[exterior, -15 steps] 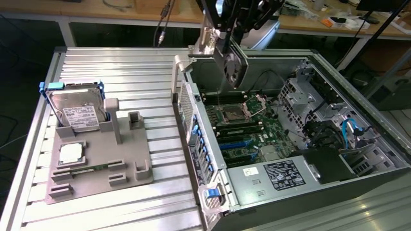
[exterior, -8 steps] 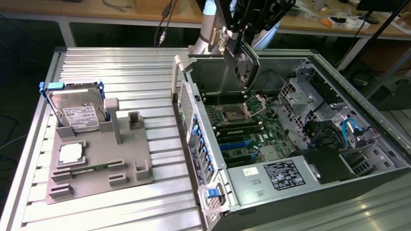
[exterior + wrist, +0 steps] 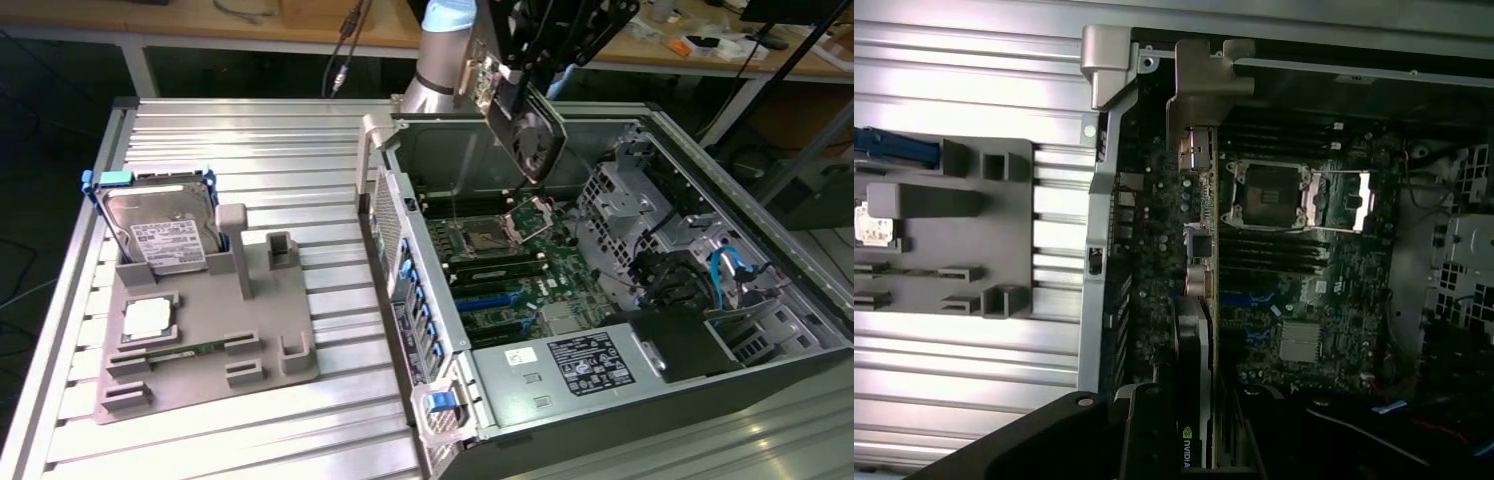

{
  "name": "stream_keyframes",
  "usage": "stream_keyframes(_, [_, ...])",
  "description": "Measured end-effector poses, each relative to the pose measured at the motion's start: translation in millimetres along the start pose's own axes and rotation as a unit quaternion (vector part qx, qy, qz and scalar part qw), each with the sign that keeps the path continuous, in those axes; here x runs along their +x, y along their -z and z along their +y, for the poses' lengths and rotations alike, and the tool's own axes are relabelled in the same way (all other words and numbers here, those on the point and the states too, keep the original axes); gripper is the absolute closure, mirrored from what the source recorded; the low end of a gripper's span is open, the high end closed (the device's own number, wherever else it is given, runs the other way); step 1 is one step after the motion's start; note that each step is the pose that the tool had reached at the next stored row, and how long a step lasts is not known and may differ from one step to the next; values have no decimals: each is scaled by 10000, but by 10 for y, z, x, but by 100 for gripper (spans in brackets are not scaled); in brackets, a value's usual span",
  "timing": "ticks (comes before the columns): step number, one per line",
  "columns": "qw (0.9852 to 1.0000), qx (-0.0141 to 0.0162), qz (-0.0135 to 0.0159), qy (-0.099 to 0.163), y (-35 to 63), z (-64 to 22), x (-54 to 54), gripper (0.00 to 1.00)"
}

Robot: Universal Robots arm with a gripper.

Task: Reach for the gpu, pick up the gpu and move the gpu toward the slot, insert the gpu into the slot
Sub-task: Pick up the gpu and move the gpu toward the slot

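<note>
Jaws of gripper (image 3: 523,72) clamped on gpu (image 3: 531,128), dark flat card, round black fan (image 3: 538,142), silvery bracket (image 3: 1199,88)

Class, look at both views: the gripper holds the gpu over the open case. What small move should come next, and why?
Probably ease the gpu to the right toward the blue slot on the motherboard. The gripper holds it hanging in the air above the open case, not yet touching the board, and the slot looks empty.
</note>
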State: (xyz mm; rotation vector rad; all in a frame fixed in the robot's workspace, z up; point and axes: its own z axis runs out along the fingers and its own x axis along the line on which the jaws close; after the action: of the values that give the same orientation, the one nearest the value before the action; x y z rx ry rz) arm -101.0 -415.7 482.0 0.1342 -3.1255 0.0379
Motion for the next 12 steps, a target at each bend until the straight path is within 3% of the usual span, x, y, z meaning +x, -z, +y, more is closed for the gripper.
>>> stream_keyframes(12, [10000, 0, 0, -1, -10, -34, -398, 73])
